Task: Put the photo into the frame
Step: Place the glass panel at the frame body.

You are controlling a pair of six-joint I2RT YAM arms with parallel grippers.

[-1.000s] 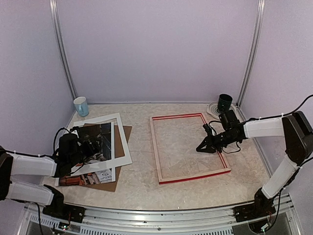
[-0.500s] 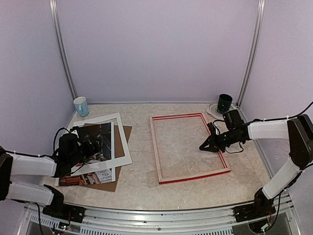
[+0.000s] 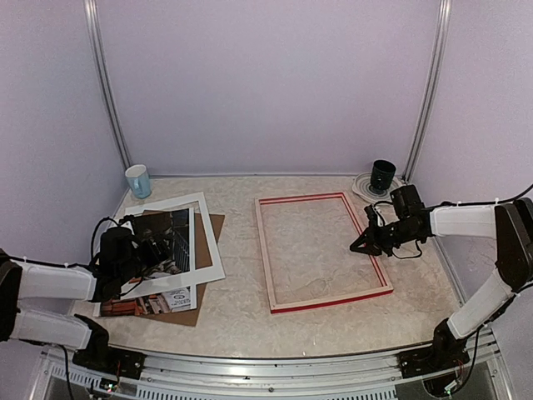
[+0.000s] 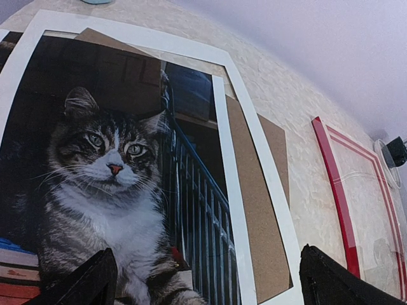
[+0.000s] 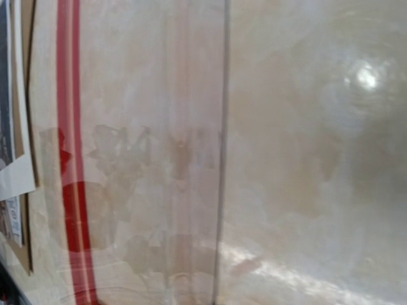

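Photo (image 4: 108, 190) lengthwise near-to-far, cat's head farthest

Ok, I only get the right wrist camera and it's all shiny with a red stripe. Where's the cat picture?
Observer: The photo lies well to the left of the frame, stacked with a white mat border.
Operator: Is anybody holding it?
Observer: No. The left gripper hovers over it, open, with the cat between its fingers.
Operator: And where's my gripper?
Observer: The right gripper is shut, near the frame's right rail, with nothing in it that I can see.
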